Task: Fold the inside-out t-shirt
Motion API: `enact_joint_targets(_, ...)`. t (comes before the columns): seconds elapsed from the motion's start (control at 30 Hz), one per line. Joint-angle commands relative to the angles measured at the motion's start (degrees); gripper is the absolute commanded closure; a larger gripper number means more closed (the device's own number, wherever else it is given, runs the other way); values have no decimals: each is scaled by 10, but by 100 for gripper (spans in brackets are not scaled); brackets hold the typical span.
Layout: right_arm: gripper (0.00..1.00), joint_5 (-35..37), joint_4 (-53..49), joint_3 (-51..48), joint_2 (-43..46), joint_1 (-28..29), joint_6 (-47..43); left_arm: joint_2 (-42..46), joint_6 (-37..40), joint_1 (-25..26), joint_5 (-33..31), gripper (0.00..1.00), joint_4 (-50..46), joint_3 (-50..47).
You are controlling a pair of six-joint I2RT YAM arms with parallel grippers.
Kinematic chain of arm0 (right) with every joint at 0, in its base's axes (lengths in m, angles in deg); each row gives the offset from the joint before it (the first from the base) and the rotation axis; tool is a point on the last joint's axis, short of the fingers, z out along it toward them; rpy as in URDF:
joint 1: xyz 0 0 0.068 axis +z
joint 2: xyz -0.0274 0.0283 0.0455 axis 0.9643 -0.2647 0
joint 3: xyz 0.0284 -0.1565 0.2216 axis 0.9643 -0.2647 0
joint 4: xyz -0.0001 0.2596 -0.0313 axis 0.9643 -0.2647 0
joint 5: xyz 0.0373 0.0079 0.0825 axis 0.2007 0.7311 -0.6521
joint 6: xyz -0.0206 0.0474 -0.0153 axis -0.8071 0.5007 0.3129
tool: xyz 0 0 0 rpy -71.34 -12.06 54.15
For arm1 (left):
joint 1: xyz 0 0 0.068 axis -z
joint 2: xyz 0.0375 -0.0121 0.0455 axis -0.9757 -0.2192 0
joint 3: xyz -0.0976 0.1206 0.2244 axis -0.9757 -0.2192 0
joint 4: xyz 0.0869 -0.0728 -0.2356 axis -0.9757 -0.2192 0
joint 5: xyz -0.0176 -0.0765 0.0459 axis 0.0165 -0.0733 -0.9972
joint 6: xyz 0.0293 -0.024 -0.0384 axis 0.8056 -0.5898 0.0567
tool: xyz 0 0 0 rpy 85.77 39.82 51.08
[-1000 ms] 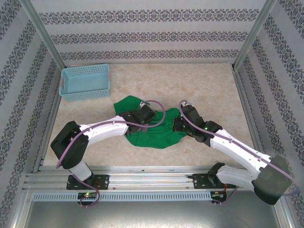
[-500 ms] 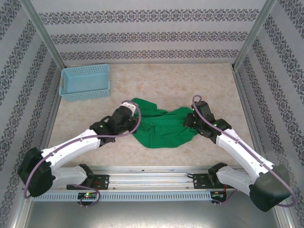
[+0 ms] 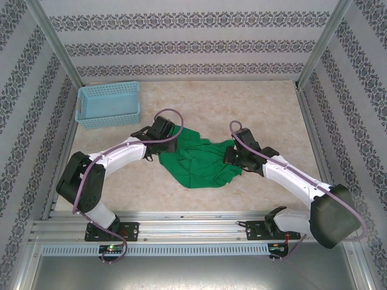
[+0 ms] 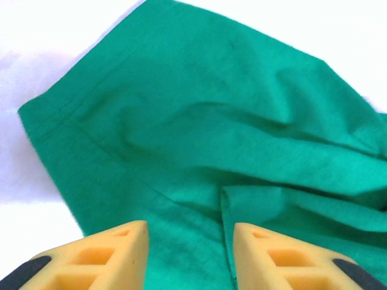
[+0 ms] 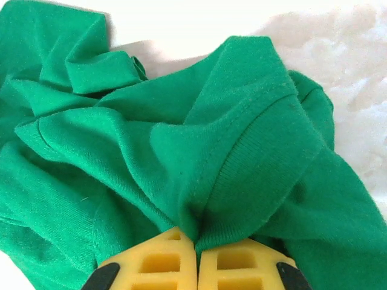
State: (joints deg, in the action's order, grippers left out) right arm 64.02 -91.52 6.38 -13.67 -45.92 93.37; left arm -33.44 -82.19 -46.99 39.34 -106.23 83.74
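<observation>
We are recording that the left gripper [image 3: 164, 142] is now standing with its jaws parted at the far left edge of the green t-shirt [image 3: 199, 164]. A second ago it was clamped shut over the garment's middle, and half a second ago it was drawing cloth leftward. We are judging this a release after a spreading pull. The right gripper [image 3: 232, 158] is staying pinched shut on the shirt's right side.

The t-shirt is lying rumpled on the table [image 3: 254, 103] between the two grippers, well apart from the light blue basket [image 3: 109, 106]. It is not yet flat, so we are rating the task as still in its spreading stage, with no fold made.

The overhead view is giving us the garment's outline but is hiding both grips under the wrists. The left wrist view is showing the yellow fingers [image 4: 130, 248] apart, with smooth cloth [image 4: 211, 121] lying beyond and below them, a stitched seam near its left edge, and nothing pinched. The right wrist view is showing the fingers [image 5: 163, 260] closed together on a bunched fold of ribbed band [image 5: 254, 163], possibly the collar.
</observation>
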Motion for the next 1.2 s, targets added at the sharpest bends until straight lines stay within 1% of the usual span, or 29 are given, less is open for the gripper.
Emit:
enact_joint_targets(0.0,100,1,18,9,3,1,6,68,-10,29,-35,52,-49,-4)
enact_joint_targets(0.13,100,2,18,10,2,1,4,120,-37,81,-16,48,-15,-34)
enact_joint_targets(0.23,100,3,20,10,1,1,7,116,-78,106,4,48,18,-49)
enact_joint_targets(0.37,100,3,21,8,2,2,9,92,-122,117,32,47,69,-62)
enact_joint_targets(0.5,100,5,16,8,5,3,9,62,-140,123,36,47,78,-51)
enact_joint_targets(0.7,100,8,17,2,7,3,12,33,-146,125,52,57,96,-46)
enact_joint_targets(0.9,100,7,18,1,6,4,12,7,-145,128,63,61,103,-36)
enact_joint_targets(1.17,100,13,14,2,7,4,11,9,-140,129,61,77,102,-35)
